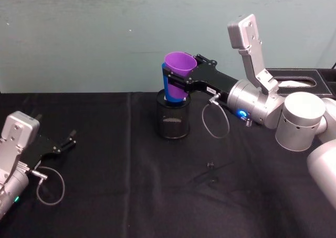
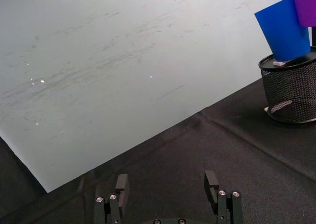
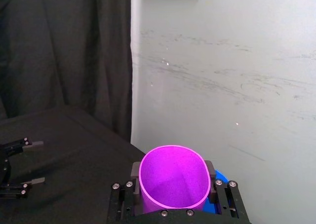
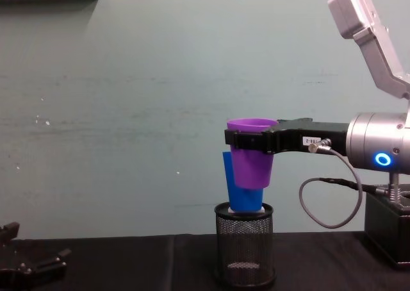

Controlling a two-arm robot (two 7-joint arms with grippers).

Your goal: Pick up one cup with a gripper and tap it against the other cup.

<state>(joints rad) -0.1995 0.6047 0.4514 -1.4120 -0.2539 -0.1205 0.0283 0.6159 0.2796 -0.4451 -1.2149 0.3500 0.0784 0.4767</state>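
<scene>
A: Far left first: the left gripper (image 1: 68, 139)?
B: Lies at 8 o'clock in the head view, low on the black cloth (image 1: 115, 196). Fingers spread wide, nothing between them.
A: And toward the middle?
B: Black mesh pen holder (image 4: 243, 249), upright on the cloth, toward 12 o'clock from its centre, near the pale green wall (image 4: 128, 111). Holds the blue cup (image 4: 242, 198) on top, base down, mouth up.
A: The purple cup (image 4: 251, 163)?
B: Hangs in the air at 1 o'clock of the blue cup in the chest view, upright, mouth up, above the holder's rim. Overlaps the blue cup's upper part; sits right against it, though actual contact hard to judge.
A: Gripped by what?
B: By the right gripper (image 4: 236, 138), reaching in from 3 o'clock. Long flat black jaws clamped on either side just below the rim. Silver wrist (image 4: 371, 134) behind, blue ring glowing. From the right wrist camera, purple mouth wide open between the jaw mounts, a sliver of blue just beyond.
</scene>
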